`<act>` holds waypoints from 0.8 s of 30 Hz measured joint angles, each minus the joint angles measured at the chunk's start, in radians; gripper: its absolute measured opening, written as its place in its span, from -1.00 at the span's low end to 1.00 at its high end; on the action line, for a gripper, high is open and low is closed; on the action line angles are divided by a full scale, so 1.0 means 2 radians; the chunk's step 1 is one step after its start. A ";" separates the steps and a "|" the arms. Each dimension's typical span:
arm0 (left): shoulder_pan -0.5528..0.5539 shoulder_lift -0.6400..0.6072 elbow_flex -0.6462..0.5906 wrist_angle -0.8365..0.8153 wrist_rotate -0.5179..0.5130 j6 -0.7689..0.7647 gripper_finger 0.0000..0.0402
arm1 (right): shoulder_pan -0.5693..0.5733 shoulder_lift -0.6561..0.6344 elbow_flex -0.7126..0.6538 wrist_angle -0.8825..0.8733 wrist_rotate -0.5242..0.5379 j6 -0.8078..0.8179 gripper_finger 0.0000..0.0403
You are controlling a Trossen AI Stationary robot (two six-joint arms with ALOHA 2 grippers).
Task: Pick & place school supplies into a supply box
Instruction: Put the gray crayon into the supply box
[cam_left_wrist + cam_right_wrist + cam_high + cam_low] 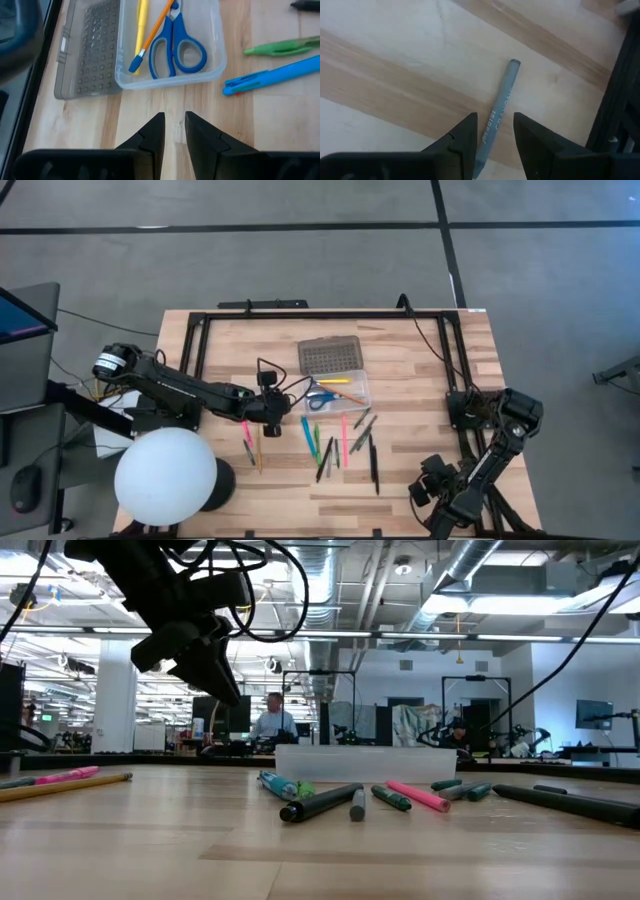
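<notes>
The supply box stands open mid-table: a clear tray [170, 80] with its grey grid lid [90, 50] folded out flat beside it. Blue-handled scissors [177, 47], a yellow pen [141, 25] and an orange pencil [155, 27] lie in the tray. My left gripper [174, 131] hangs above the table just short of the tray, open by a narrow gap, nothing in it. Loose pens [343, 438] lie nearer the front edge. My right gripper [495, 135] is open near the front right, its fingers to either side of the end of a grey-blue crayon [502, 95] lying flat on the wood.
A large white sphere [165, 475] stands at the front left. A pink pen [246, 438] and a pencil [259, 448] lie left of the main scatter. A black frame rail [320, 315] runs along the far edge and both sides. A person [272, 720] sits in the room beyond.
</notes>
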 joint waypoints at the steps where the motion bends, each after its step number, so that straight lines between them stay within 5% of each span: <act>1: 0.000 0.000 0.000 0.004 0.004 0.002 -0.65 | 0.000 0.002 0.000 0.000 -0.001 0.000 -0.41; 16: -0.002 0.000 0.000 0.035 0.020 0.010 -0.65 | 0.014 0.016 0.001 0.020 0.005 0.005 -0.42; 24: -0.002 0.000 0.000 0.034 0.036 0.005 -0.65 | 0.014 0.016 0.000 0.042 0.028 0.004 -0.59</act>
